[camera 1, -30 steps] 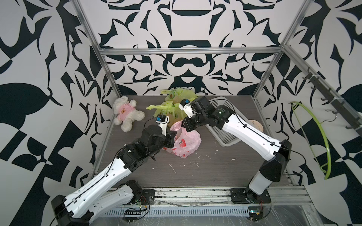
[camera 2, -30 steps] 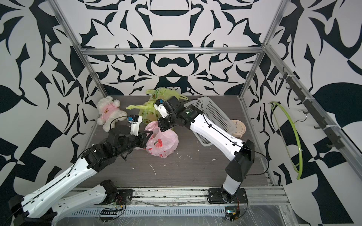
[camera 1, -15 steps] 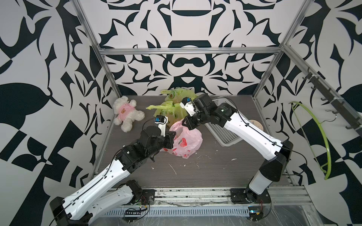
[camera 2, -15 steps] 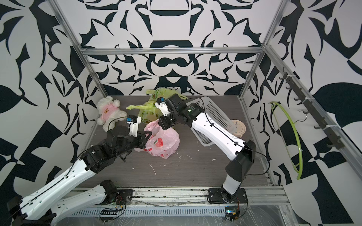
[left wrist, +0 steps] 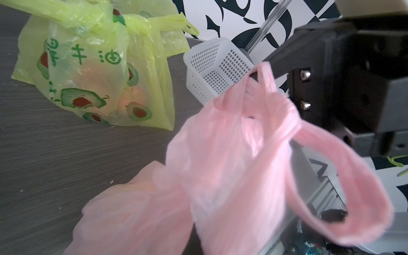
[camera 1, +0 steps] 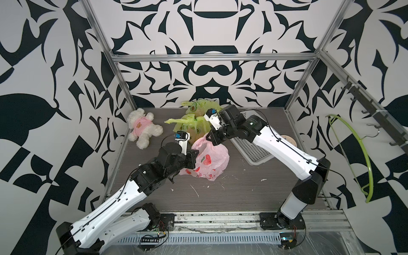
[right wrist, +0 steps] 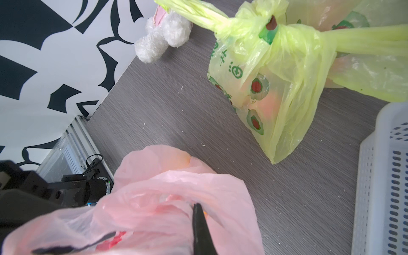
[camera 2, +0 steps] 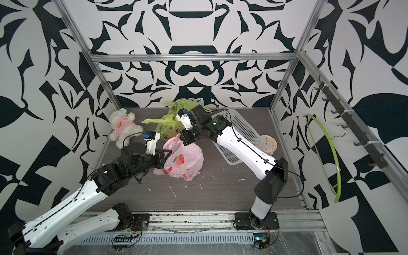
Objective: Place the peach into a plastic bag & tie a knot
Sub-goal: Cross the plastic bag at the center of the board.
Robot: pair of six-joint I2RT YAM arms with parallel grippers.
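The pink bag [camera 1: 212, 159] is being clamped by the left tool [camera 1: 193, 155] and right tool [camera 1: 210, 139]. Its handles are being strained and could be torn by overpulling.

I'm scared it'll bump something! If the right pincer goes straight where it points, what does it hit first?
The pink bag, whose plastic the right pincer pinches. Behind that, probably the left pincer; depth is unclear.

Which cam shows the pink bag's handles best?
Left wrist: both handles of the pink bag fill the frame, slightly blurred. Right wrist shows only crumpled bag plastic. Both top views show one handle, small, at the right gripper.
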